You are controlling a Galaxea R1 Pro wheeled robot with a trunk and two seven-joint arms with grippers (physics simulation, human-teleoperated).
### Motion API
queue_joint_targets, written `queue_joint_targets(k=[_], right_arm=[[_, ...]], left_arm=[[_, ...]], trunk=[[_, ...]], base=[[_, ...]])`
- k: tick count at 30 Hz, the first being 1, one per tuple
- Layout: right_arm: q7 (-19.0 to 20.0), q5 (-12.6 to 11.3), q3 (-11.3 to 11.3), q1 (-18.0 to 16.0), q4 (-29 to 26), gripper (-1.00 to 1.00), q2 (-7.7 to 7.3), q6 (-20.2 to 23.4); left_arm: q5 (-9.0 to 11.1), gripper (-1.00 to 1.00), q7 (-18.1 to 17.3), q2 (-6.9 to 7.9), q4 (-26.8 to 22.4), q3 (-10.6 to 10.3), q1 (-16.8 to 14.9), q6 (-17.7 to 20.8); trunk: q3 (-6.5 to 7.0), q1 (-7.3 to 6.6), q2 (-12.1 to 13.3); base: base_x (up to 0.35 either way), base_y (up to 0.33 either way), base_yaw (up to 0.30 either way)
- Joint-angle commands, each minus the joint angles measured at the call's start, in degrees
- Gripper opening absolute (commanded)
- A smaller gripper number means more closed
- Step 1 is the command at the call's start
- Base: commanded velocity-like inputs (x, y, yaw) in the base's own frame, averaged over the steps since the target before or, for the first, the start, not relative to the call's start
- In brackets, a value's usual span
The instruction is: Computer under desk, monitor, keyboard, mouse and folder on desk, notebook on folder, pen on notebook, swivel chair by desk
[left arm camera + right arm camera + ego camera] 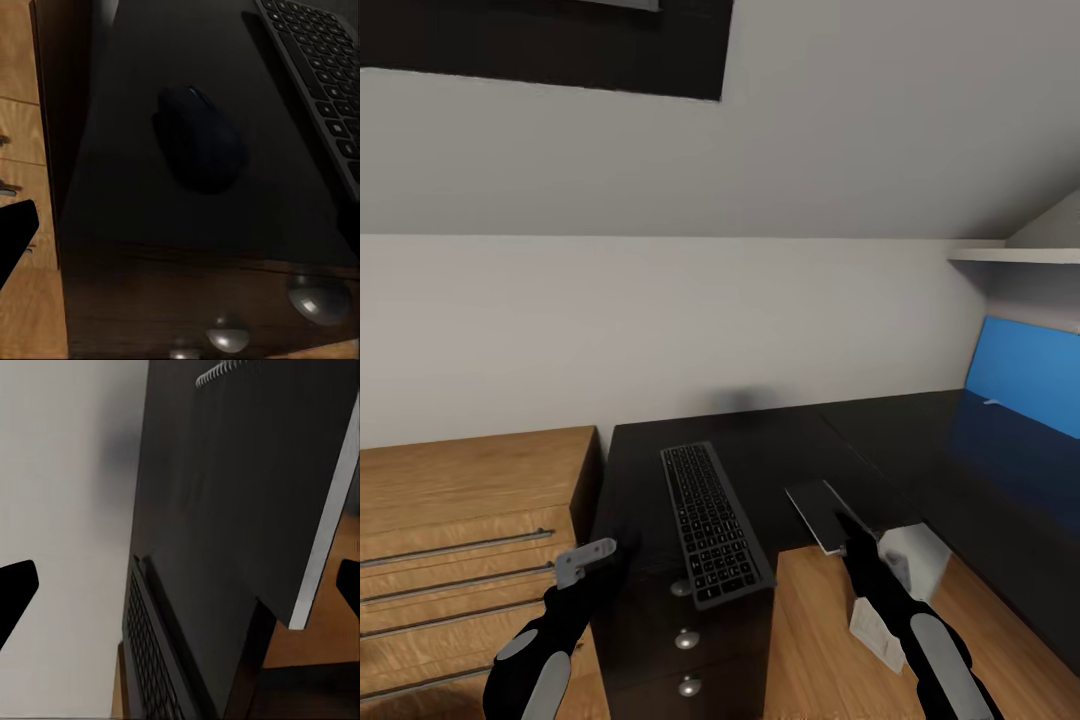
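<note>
Lying unlabelled, keyboard [712,520] beside mouse [201,139] on desk [780,450].

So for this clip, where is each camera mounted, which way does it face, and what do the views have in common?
Head view: from the robot's head, looking forward and down at the desk, keyboard, both arms.
Left wrist view: near the left claw, looking down on the mouse beside the keyboard; one dark fingertip shows.
Right wrist view: near the right claw, looking along the notebook it holds.
Shared: keyboard and desk appear in all three.
</note>
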Motion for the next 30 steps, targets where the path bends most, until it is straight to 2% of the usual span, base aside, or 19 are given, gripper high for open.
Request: queue_joint_targets(k=[1,14,21,30], right_arm=[[-0.10,-0.40,-0.09,-0.03,-0.04,1.00,0.01,0.28],[-0.41,0.07,-0.09,-0.03,0.26,1.00,0.00,-0.16],[-1.13,0.38,-0.22,-0.03,1.64,1.00,-1.46,-0.87],[-1.42,0.36,-0.30,-0.10,4.68,1.00,-2.06,-1.59]], left_arm=[[0.61,1.00,0.55,0.00,-0.07,-0.06,-0.04,0.15],[0.61,1.00,0.55,0.05,-0.07,0.13,-0.04,0.27],[0.55,1.00,0.55,0.29,-0.10,0.32,-0.04,0.39],[0.50,1.00,0.67,1.49,-0.07,0.60,-0.04,0.31]], trunk=[[-0.06,-0.03,-0.04],[-0.06,-0.03,-0.04],[-0.06,-0.03,-0.04],[-0.06,-0.03,-0.04]], base=[[-0.285,-0.059,0.000],[-0.254,-0.074,0.000],[-0.037,-0.016,0.000],[-0.003,-0.001,0.000]])
